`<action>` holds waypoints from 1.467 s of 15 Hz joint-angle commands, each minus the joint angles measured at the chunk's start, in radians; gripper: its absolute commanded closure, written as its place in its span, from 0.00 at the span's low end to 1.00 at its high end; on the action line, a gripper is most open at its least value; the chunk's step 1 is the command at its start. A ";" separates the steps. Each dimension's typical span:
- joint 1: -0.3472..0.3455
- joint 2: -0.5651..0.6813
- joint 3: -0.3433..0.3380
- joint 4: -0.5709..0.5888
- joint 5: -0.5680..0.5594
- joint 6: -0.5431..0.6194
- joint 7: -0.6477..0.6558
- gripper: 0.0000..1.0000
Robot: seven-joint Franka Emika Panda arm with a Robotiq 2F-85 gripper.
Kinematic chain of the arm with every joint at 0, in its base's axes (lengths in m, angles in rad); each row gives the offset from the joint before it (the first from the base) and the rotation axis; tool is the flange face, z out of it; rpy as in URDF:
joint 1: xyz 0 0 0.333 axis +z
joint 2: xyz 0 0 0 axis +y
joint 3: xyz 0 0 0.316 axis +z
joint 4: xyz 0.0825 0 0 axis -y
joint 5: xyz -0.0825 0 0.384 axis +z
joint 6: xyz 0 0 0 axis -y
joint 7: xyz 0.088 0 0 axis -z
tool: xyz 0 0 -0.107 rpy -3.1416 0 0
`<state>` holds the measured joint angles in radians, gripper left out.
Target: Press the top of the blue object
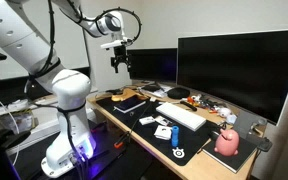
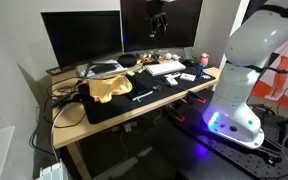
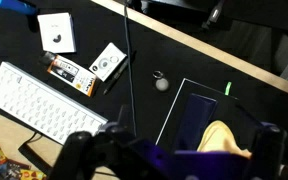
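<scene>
The blue object (image 3: 14,5) is a small bright-blue item at the top left edge of the wrist view, partly cut off. In an exterior view it (image 1: 172,134) lies on the black mat near the front of the desk, next to white cards. My gripper (image 1: 119,58) hangs high above the back of the desk, well away from the blue object, and also shows at the top of the other exterior view (image 2: 156,20). In the wrist view its blurred fingers (image 3: 174,155) stand wide apart with nothing between them.
A white keyboard (image 3: 44,100) lies on the black mat (image 3: 184,55), with two white cards (image 3: 56,32) beside it. A yellow cloth (image 3: 224,140) lies on a dark tablet (image 3: 194,110). A pink rounded object (image 1: 227,142) and a white disc (image 1: 180,153) sit near the desk's end. Monitors (image 1: 239,65) line the back.
</scene>
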<state>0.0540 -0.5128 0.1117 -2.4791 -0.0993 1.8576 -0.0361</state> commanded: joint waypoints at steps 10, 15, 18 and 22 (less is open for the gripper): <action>0.006 0.011 -0.010 0.002 -0.004 0.005 0.030 0.00; -0.027 0.017 -0.060 -0.036 -0.015 0.009 0.016 0.00; -0.051 0.025 -0.104 -0.065 -0.018 0.017 0.009 0.00; -0.082 0.028 -0.138 -0.089 -0.021 0.026 0.017 0.00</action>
<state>-0.0060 -0.4806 -0.0179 -2.5458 -0.1064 1.8616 -0.0317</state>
